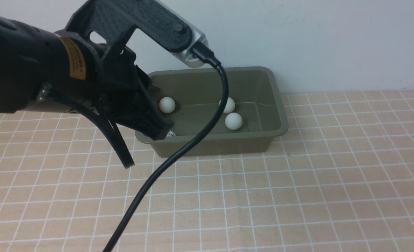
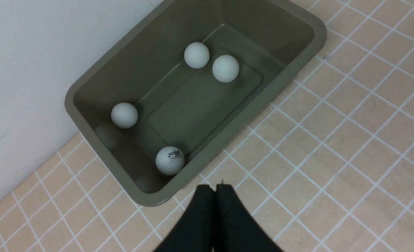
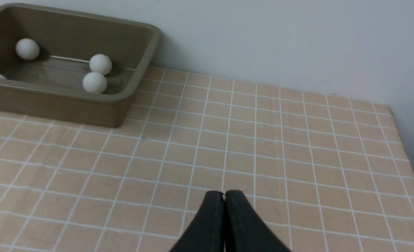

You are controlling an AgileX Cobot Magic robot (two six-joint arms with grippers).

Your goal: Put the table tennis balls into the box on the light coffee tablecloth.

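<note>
**Olive-green box (image 1: pixel 262 141) holds all four table tennis balls (image 1: pixel 233 121)**

Front view: the box stands on the light coffee tablecloth (image 1: pixel 297 196), its back against the pale wall (image 1: pixel 332 42); three white balls lie in plain sight on its floor, two close together toward the right end and one at the left; a fourth peeps out at the near left corner, mostly hidden behind the left pincer (image 1: pixel 162 130); that pincer hangs over the box's near left rim; a black cable (image 1: pixel 179 154) loops down from the arm across the box's front.

Left wrist view: the left pincer's fingers are pressed flat together with nothing between them, above the cloth just outside the rim; the printed ball (image 2: pixel 169 160) lies just inside that rim; the other three look plain, a pair near each other at the far end and one alone beside the long side next to the wall.

Right wrist view: the right pincer (image 3: pixel 224 196) is likewise closed up and empty; it sits over the cloth, well apart from the box.
</note>
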